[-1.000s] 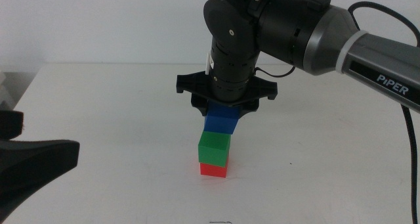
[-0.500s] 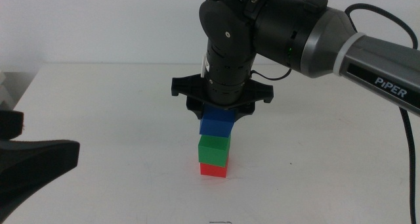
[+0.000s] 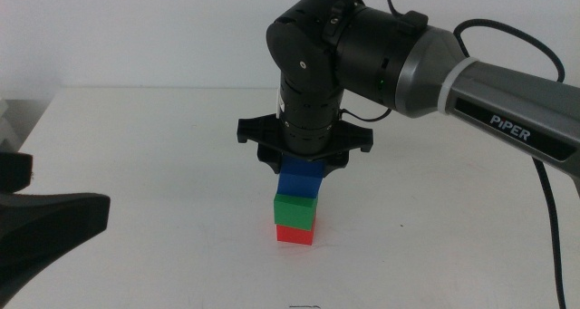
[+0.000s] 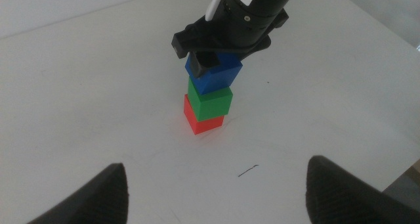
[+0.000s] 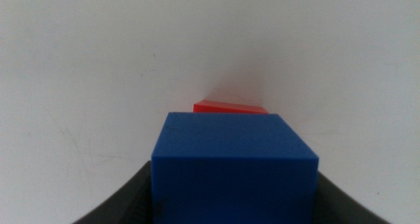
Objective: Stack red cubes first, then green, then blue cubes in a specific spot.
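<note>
A red cube [image 3: 294,234] sits on the white table [image 3: 163,146] with a green cube [image 3: 295,210] stacked on it. The blue cube [image 3: 301,182] is on top, its underside meeting the green cube and slightly twisted against it. My right gripper [image 3: 303,168] comes straight down from above and is shut on the blue cube. In the right wrist view the blue cube [image 5: 233,161] fills the space between the jaws, with a sliver of the red cube [image 5: 230,108] beyond it. My left gripper [image 4: 216,166] waits open at the near left, looking at the stack [image 4: 210,100].
The left gripper's dark fingers hang in the air at the left edge of the middle view. A small dark mark [image 4: 248,171] shows on the tabletop in front of the stack. White tabletop surrounds the stack on every side.
The right gripper has come down and a little to the left with the blue cube, closing the gap to the green cube. The left arm has not moved.
</note>
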Robot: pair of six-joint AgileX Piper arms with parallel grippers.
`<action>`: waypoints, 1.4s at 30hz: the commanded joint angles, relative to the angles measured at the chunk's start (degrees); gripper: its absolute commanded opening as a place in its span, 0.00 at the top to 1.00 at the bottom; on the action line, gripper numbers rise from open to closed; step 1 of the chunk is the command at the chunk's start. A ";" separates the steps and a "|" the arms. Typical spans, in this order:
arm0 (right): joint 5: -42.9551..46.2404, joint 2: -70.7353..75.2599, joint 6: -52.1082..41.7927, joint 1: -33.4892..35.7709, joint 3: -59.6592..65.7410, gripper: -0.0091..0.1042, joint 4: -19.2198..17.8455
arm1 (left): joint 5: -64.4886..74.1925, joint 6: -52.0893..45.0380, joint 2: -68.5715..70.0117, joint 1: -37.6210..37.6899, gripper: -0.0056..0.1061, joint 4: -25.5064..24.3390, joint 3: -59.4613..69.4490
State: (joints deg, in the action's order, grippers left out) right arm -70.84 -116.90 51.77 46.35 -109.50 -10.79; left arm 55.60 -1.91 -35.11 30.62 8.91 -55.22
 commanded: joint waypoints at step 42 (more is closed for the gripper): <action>-3.62 21.24 -13.63 -3.05 -1.76 0.23 0.27 | -3.67 0.12 -0.47 -0.09 0.13 0.69 -1.33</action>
State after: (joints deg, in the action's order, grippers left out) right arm -71.29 -101.17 42.39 44.30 -110.25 -9.28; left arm 55.60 -1.91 -35.11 30.62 8.91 -55.22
